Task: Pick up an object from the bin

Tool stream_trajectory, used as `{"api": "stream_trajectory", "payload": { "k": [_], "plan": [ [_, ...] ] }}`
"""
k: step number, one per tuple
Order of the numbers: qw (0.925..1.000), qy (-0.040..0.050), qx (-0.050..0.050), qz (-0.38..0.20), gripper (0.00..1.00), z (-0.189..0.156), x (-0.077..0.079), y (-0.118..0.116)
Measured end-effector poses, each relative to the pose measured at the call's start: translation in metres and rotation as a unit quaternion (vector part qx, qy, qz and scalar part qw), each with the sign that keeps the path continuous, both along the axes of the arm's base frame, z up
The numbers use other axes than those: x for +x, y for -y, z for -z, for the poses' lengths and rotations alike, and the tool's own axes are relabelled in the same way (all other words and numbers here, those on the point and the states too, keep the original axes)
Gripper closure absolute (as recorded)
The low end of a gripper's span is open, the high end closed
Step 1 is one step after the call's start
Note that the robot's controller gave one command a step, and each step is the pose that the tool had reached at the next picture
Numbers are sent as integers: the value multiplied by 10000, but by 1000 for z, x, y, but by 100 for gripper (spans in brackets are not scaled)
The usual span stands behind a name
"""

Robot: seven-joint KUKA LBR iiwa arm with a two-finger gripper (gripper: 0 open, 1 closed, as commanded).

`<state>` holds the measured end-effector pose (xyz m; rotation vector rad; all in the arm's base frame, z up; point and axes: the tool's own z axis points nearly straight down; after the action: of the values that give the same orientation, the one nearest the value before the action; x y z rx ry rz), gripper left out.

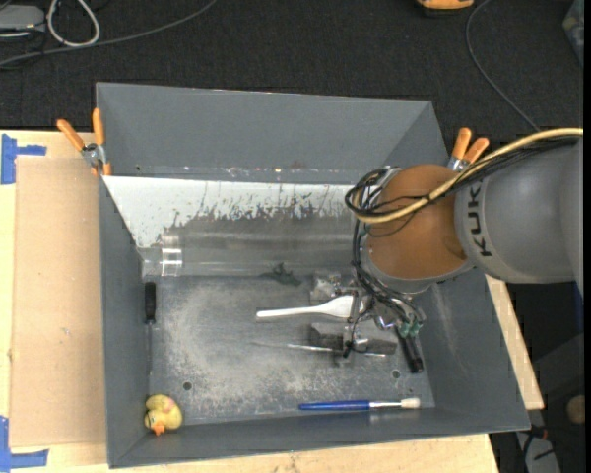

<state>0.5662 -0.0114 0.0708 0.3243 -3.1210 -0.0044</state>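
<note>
My gripper (pixel 354 339) is low in the right half of the bin, under the orange wrist cover. It hangs just over a small grey block on the bin floor. A white plastic spoon (pixel 300 312) lies right beside it on the left, with its bowl end under the gripper body. A crumpled clear bit (pixel 325 286) sits just behind the spoon. A black marker (pixel 411 353) lies to the gripper's right, partly hidden by cables.
A blue-handled brush (pixel 360 405) lies along the front wall. A yellow rubber duck (pixel 163 414) sits in the front left corner. A clear tube (pixel 177 255) lies along the back wall. A black stick (pixel 150 302) lies at the left wall, and a small dark scrap (pixel 284 276) mid-bin.
</note>
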Motion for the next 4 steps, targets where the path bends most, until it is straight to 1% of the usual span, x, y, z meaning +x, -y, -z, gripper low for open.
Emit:
{"api": "stream_trajectory", "payload": {
  "k": [1, 2, 3, 4],
  "plan": [
    [9960, 13, 4, 892, 0, 1, 11, -4],
    [9997, 1, 7, 260, 100, 0, 0, -1],
    [9997, 1, 8, 263, 100, 0, 0, -1],
    [9996, -57, 7, 266, 100, -27, -3, -1]
  ]
}}
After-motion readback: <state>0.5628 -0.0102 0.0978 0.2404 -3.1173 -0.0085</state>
